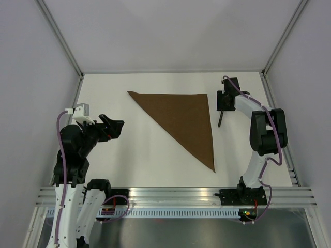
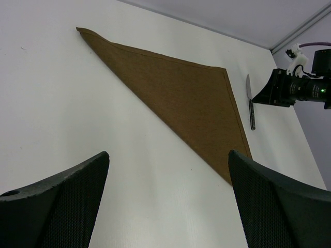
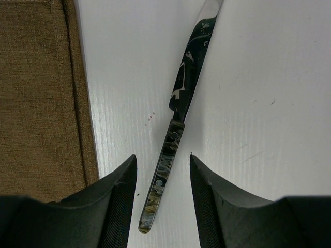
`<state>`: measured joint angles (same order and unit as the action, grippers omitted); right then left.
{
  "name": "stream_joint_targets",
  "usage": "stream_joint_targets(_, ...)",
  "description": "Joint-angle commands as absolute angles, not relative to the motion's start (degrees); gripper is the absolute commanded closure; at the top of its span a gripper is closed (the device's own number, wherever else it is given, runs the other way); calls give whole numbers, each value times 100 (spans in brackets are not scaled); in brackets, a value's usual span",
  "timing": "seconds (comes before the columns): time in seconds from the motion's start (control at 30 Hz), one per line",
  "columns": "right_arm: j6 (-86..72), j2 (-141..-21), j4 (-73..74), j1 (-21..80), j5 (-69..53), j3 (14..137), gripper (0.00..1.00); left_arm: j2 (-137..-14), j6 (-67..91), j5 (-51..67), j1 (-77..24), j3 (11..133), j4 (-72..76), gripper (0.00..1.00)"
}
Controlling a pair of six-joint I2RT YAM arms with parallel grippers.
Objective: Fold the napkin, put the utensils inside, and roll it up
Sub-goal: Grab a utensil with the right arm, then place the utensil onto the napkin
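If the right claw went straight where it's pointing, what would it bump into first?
Probably the knife: its handle lies between the right gripper's open fingers, with the white table just underneath.

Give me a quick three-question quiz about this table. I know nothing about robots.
1. True or false: the napkin lies folded into a triangle.
2. Where is the knife? A: on top of the napkin. B: on the table beside the napkin. C: hidden under the napkin.
3. Fill in: the open fingers either side of the knife's handle belong to the ___ arm.
Key: 1 true; 2 B; 3 right.
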<state>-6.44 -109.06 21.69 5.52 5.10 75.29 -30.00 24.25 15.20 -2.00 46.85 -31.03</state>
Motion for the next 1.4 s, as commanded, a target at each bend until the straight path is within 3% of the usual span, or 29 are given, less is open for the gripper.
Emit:
stream_joint_targets(0.0, -774, -11048, 2241, 545, 773, 7515, 49, -3015, 2733, 1714, -185, 4764, -2909, 0)
stream_joint_targets(0.4, -721, -11593, 2338, 325, 545, 7761, 57, -3032, 2707, 1679, -185, 4773, -2909, 0)
stream_joint_targets(0.53, -607, -11549, 2381, 316, 414, 7699, 78, -3050, 2707, 1679, -185, 4755, -2918, 0)
stream_joint_targets(0.6, -536, -11531, 2391, 316, 343, 7629, 82, -3059, 2698, 1670, -185, 4755, -2909, 0)
stream_joint_targets(0.73, -300, -11435, 2399, 316, 387, 7585, 100, -3076, 2707, 1670, -185, 4755, -2918, 1)
stream_joint_targets(1.2, 439, -10345, 3585, 474, -526, 8446, 100, -3366, 2716, 1591, -185, 4860, -2900, 2)
stream_joint_targets(1.37, 440, -10257, 3893, 1001, -904, 8481, 100, -3498, 2768, 1363, -185, 4939, -2883, 2)
